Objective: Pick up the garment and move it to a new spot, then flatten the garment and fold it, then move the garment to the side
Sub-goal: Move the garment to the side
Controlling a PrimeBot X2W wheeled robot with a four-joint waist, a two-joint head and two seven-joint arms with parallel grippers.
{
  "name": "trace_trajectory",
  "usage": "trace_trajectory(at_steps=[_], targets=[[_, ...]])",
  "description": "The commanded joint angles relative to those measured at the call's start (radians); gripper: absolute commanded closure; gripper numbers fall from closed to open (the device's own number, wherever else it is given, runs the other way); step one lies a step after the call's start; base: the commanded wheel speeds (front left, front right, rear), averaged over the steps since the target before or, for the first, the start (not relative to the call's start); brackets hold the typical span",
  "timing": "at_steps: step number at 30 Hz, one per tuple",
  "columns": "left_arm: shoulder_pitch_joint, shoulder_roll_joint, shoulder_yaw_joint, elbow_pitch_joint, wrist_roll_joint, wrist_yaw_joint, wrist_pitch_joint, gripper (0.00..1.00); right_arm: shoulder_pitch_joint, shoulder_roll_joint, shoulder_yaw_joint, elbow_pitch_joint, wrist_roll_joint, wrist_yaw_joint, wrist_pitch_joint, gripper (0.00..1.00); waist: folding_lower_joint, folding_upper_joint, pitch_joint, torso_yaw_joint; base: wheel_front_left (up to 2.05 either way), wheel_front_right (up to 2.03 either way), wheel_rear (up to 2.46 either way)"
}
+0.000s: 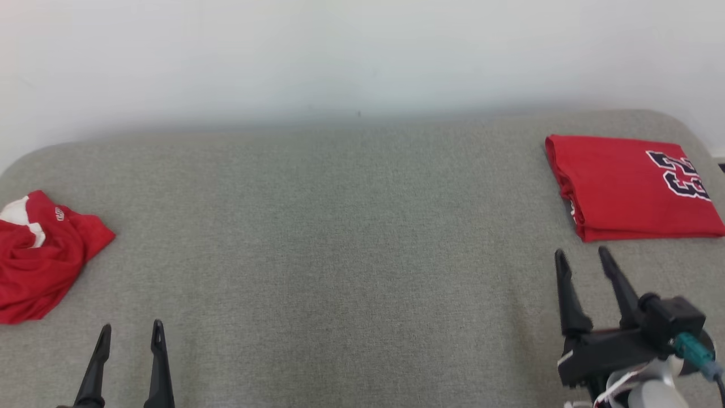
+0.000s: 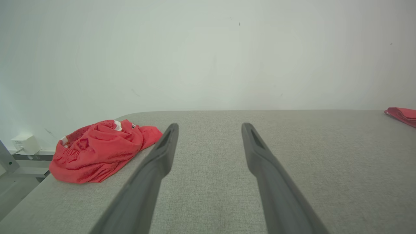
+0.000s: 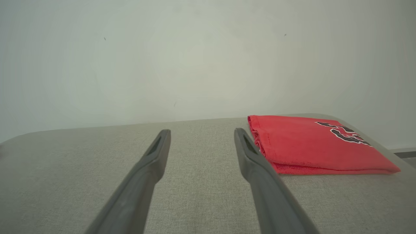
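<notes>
A crumpled red garment (image 1: pixel 39 255) with white trim lies in a heap at the left edge of the grey table; in the left wrist view this garment (image 2: pixel 100 149) sits just left of my fingers. My left gripper (image 1: pixel 131 333) hangs open and empty at the lower left, to the right of the heap and nearer the front. A neatly folded red garment (image 1: pixel 628 187) with dark numerals rests at the far right; the right wrist view shows this folded garment (image 3: pixel 312 143) beside the right finger. My right gripper (image 1: pixel 584 258) is open and empty just in front of it.
The grey fabric table (image 1: pixel 351 238) runs wide between the two garments, with rounded back corners against a white wall. Off the table's left edge stands a small white box (image 2: pixel 25 143) on a ledge.
</notes>
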Motion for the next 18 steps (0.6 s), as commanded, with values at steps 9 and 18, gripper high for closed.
trace_trajectory(at_steps=[9, 18], targets=[[0.034, -0.011, 0.009, 0.032, -0.005, -0.011, -0.003, 0.0, 0.13, 0.055, -0.05, -0.071, -0.009, -0.003, 0.019, 0.0, 0.0002, 0.0002, -0.051, 0.031, 0.0, 0.0, 0.0], [0.049, -0.019, 0.008, 0.05, -0.007, -0.016, -0.003, 0.0, 0.223, 0.087, -0.06, -0.133, -0.032, -0.003, 0.04, 0.0, 0.0002, 0.0002, -0.07, 0.045, 0.0, 0.0, 0.0]])
